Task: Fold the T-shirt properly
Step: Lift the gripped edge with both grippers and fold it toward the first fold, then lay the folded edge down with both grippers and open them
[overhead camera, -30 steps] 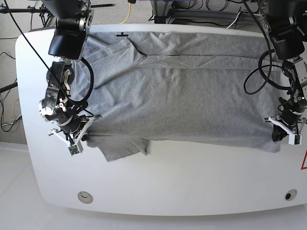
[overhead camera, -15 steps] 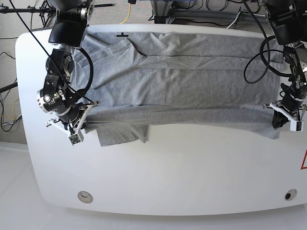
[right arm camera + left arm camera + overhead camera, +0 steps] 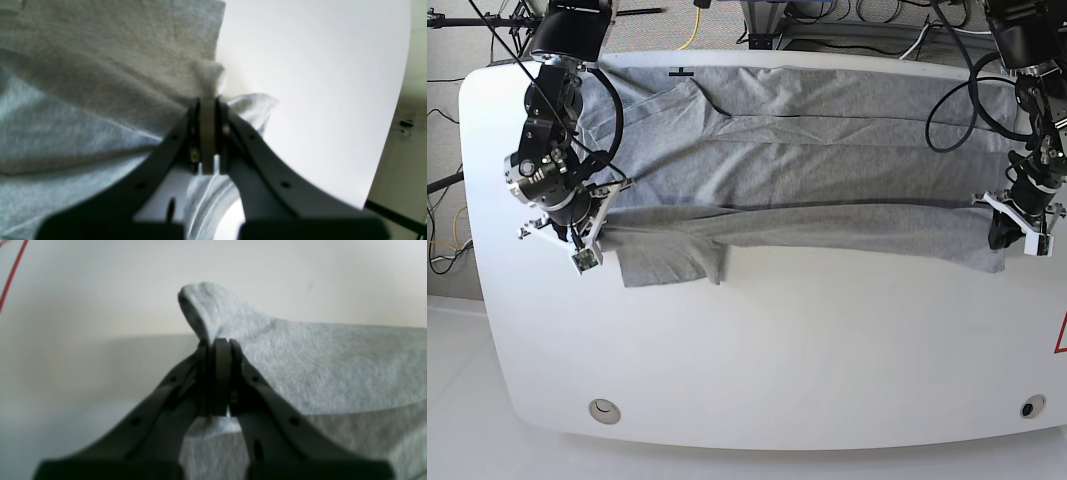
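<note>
The T-shirt (image 3: 807, 170) lies spread on the table (image 3: 827, 370), its long axis running from the right gripper (image 3: 587, 240) to the left gripper (image 3: 1007, 235). Each is clamped tight on an end of the near long edge. From both, the rest of the shirt lies on the far side, so the fold goes that way.

the t-shirt (image 3: 807, 170) is plain heather grey, finely flecked. the bench (image 3: 827, 360) is glossy white. both tools, left (image 3: 215, 350) and right (image 3: 207, 106), are black.
</note>
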You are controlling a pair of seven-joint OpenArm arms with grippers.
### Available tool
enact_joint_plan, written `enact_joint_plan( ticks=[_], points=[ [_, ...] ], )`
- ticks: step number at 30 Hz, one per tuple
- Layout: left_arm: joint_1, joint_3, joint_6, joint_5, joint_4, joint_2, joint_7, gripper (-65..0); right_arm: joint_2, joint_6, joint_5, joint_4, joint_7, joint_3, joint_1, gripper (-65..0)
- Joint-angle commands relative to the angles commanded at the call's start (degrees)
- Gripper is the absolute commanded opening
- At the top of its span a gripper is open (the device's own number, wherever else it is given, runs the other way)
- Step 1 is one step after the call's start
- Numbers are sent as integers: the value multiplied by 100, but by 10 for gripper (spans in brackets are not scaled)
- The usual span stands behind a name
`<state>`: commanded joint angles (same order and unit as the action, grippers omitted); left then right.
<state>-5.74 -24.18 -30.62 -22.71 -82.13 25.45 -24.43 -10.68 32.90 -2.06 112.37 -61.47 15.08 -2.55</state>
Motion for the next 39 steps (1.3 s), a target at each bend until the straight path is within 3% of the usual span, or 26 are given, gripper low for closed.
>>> enact_joint_plan(
  ticks=[16,39],
  points=[
    [-458,-60,-79,-39,-325,27,-122,-646,-71,19,61,153,-308,44,-509,-650],
    [-872,-328,-120,-417,-531,118,-467,-650,-53,37,63,135,-358,38,-817,-650]
  ],
)
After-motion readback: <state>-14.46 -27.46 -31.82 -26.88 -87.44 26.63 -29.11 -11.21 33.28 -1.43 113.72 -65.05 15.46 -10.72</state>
